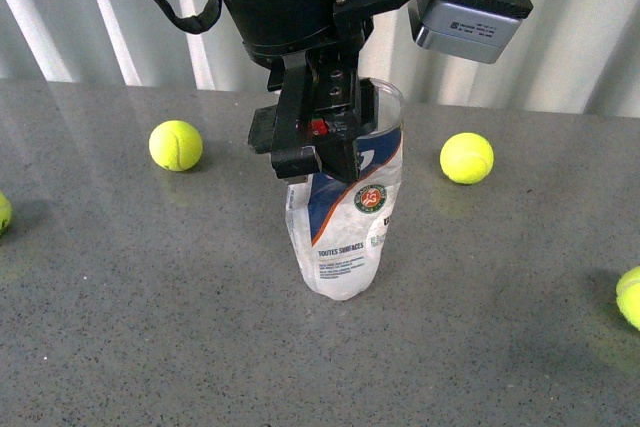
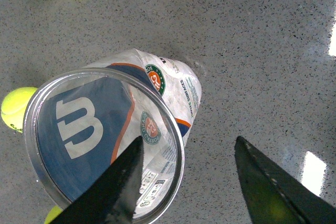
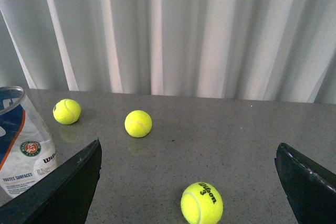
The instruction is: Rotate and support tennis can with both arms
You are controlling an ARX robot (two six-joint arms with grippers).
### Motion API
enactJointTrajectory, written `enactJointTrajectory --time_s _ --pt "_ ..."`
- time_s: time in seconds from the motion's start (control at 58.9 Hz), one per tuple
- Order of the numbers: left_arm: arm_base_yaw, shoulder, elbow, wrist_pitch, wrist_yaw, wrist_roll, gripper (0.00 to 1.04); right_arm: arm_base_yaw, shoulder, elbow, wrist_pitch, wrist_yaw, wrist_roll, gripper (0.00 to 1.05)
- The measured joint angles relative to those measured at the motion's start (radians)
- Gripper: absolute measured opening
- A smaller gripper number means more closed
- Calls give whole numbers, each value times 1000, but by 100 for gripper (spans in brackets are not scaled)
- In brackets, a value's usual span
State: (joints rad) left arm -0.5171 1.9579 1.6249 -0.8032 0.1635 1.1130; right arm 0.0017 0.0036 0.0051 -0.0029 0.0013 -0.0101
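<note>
One clear plastic tennis can point(image 1: 345, 217) with a blue-and-white label stands upright on the grey speckled table point(image 1: 150, 327), open silver rim up; the left gripper point(image 2: 186, 182) straddles that rim with jaws spread, one finger inside, while the right gripper point(image 3: 186, 182) hangs wide open, holding nothing, beside the can

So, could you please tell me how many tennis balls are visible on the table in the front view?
4: one behind-left of the tennis can, one behind-right, one cut off at the left edge, one at the right edge. The arm may hide others.
</note>
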Motion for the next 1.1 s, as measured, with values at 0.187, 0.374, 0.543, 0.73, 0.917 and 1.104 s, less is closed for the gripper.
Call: enactJointTrajectory --time_s 0.187,0.374,0.543,0.73,0.917,1.104 --pt "11 -9 0 15 10 -2 86 0 0 0 0 0 0 98" --pt "60 -156 -56 283 146 -169 98 0 0 0 0 0 0 98" --pt "137 -407 -236 620 190 -463 98 0 0 0 0 0 0 98" --pt "248 -730 -566 934 140 -839 98 0 0 0 0 0 0 98" --pt "378 -1023 -913 1039 150 -1123 98 0 0 0 0 0 0 98" --pt "554 -1202 -1117 1023 220 -1272 98 0 0 0 0 0 0 98"
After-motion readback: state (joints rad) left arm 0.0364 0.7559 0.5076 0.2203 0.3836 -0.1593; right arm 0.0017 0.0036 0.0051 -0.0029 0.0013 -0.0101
